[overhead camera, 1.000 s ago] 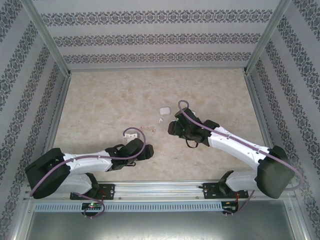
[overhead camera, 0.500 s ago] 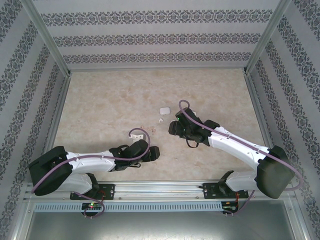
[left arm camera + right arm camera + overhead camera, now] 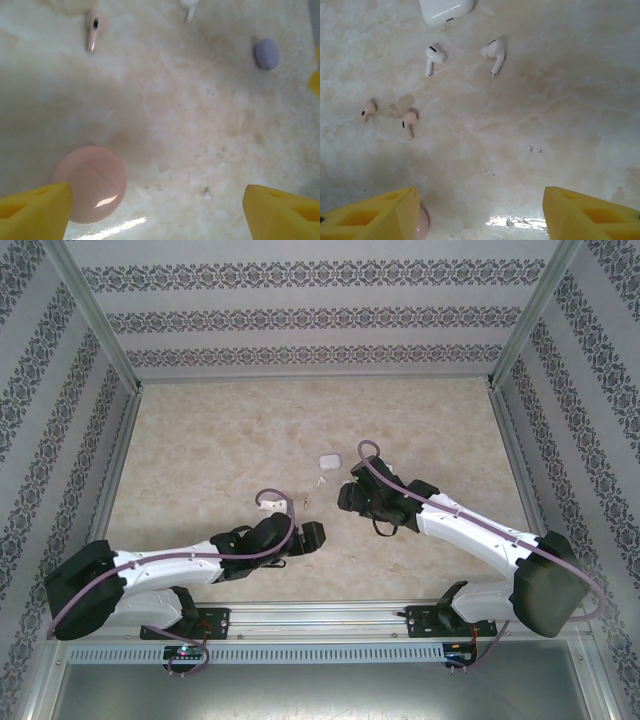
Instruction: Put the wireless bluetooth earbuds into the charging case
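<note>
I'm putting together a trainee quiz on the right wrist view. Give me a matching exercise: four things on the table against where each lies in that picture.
Things:
1. white case
2. white earbuds
3. pinkish earbuds
4. pink case

Places:
A. bottom edge, mostly hidden behind the left finger
B. picture's left, about mid-height
C. top edge, partly cut off
D. just below the white case

Pairs: 1-C, 2-D, 3-B, 4-A
</note>
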{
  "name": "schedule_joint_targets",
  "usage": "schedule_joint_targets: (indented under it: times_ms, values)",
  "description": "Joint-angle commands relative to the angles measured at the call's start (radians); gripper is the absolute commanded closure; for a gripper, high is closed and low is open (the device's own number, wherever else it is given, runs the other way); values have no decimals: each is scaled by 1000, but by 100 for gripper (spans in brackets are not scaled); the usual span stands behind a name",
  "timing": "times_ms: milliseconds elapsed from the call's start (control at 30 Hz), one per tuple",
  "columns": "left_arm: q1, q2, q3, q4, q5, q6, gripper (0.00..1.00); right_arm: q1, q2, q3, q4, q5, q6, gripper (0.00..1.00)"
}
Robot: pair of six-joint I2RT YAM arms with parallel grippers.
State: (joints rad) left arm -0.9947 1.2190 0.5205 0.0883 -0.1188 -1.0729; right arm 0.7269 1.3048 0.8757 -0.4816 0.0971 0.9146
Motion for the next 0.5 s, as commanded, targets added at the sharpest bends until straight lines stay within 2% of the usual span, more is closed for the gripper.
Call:
schedule_joint_targets:
  times_ms: [0, 133, 300, 467]
  values:
    - [20, -73, 56, -78, -88, 48, 12, 31, 29, 6, -31, 12, 84, 34]
    - [121, -164, 88, -177, -117, 97, 11, 91, 94, 16, -25, 12, 225, 33]
    - [354, -242, 117, -257, -26, 164, 11, 194, 226, 97, -60, 27, 417, 31]
    - [519, -237, 169, -305, 42, 248, 10, 258, 339, 188, -113, 29, 581, 31]
